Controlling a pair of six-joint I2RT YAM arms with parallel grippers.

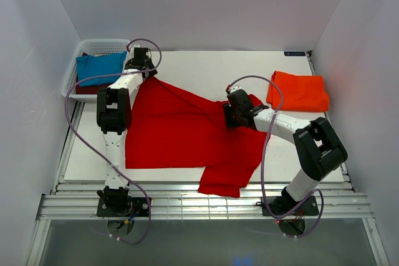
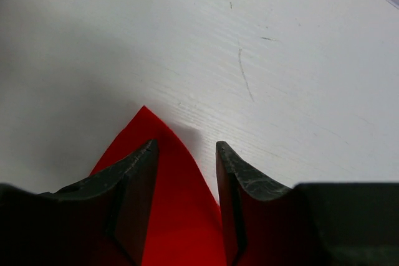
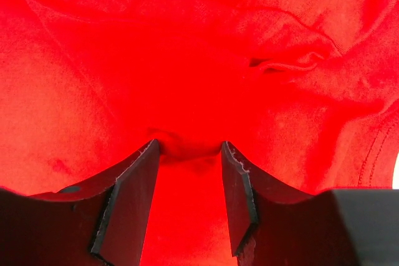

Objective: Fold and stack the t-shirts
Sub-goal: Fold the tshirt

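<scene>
A bright red t-shirt (image 1: 181, 129) lies spread across the white table (image 1: 206, 66), one part hanging over the near edge. My left gripper (image 1: 150, 75) is at its far left corner. In the left wrist view the gripper (image 2: 186, 147) stands open, and the pointed corner of the red t-shirt (image 2: 177, 216) lies loose between the fingers. My right gripper (image 1: 228, 115) rests on the cloth's right side. In the right wrist view that gripper (image 3: 189, 144) has its jaws apart and is pressed into the red t-shirt (image 3: 187, 48), with a small ridge of cloth between the tips. An orange-red t-shirt (image 1: 298, 91) lies folded at the back right.
A white mesh basket (image 1: 100, 43) at the back left holds a teal-blue t-shirt (image 1: 100, 66) on top of a dark maroon one (image 1: 87, 89). White walls close in the table on three sides. A metal rail (image 1: 199, 207) runs along the near edge.
</scene>
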